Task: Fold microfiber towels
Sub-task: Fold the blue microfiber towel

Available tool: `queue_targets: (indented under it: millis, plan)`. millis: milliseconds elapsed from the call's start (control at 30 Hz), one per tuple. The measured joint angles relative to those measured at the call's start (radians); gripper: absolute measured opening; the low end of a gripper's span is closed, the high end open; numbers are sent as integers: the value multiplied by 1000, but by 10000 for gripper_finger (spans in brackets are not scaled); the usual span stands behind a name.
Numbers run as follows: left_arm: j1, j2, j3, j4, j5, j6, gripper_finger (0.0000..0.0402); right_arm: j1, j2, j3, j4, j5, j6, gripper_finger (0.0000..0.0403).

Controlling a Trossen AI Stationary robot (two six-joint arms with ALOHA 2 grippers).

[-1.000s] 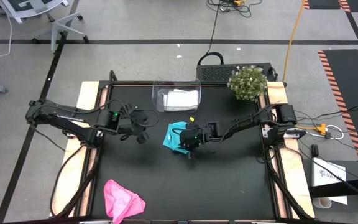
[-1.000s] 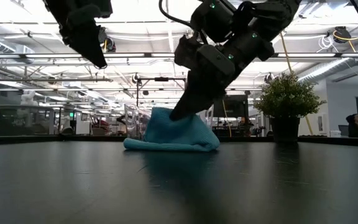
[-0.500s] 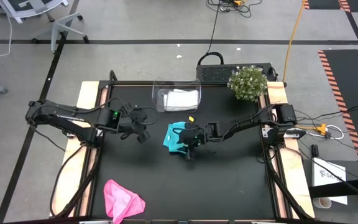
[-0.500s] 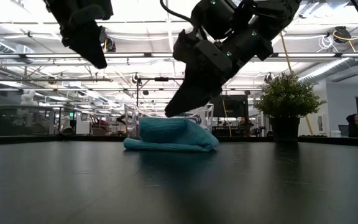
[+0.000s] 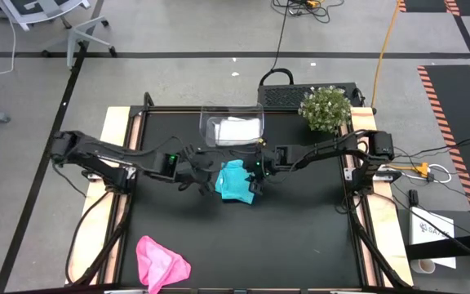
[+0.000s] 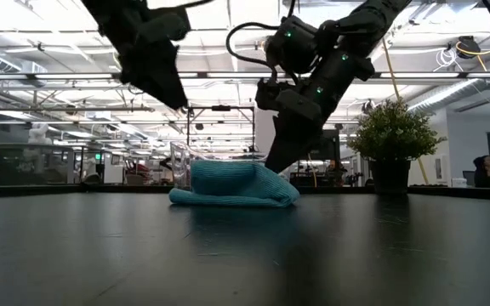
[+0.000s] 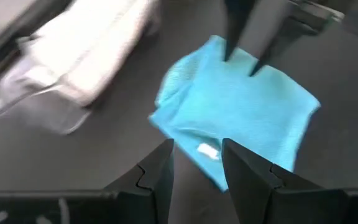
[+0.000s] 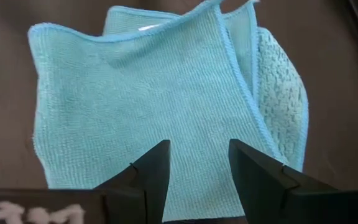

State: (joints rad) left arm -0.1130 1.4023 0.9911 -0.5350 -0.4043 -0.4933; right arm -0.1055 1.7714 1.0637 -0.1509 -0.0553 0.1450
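Note:
The teal towel (image 5: 235,181) lies mid-table in a loose folded heap, its upper layer (image 8: 135,93) laid over a lower one. My right gripper (image 8: 199,144) stands open close over the towel's right part (image 6: 270,170), slanting down. My left gripper (image 7: 197,143) is open in the air to the towel's left (image 5: 203,183), pointing at it. The pink towel (image 5: 160,261) lies crumpled at the near edge. The pale towel (image 5: 237,129) lies inside the clear tub (image 5: 210,122).
The clear tub stands at the far edge just behind the teal towel. A potted plant (image 5: 325,109) is at the far right corner. Bare black tabletop (image 5: 300,237) stretches between the teal towel and the near edge.
My right gripper has opened and let go of the teal towel's raised peak, which has dropped flat onto the heap; the gripper then drew a little toward the far edge. My left gripper has moved right and down toward the towel.

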Motion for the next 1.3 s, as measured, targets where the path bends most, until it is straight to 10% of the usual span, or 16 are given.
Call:
queue_targets:
  millis: [333,867,1300]
  plan:
    - [8,212,-1,326,108,120,136,0,0,-9,14,2,40,155]
    - [15,470,3,385,131,76,136,3,0,-129,150,2,165,155]
    - [16,493,4,374,125,92,136,-14,-67,-139,-60,-41,91,154]
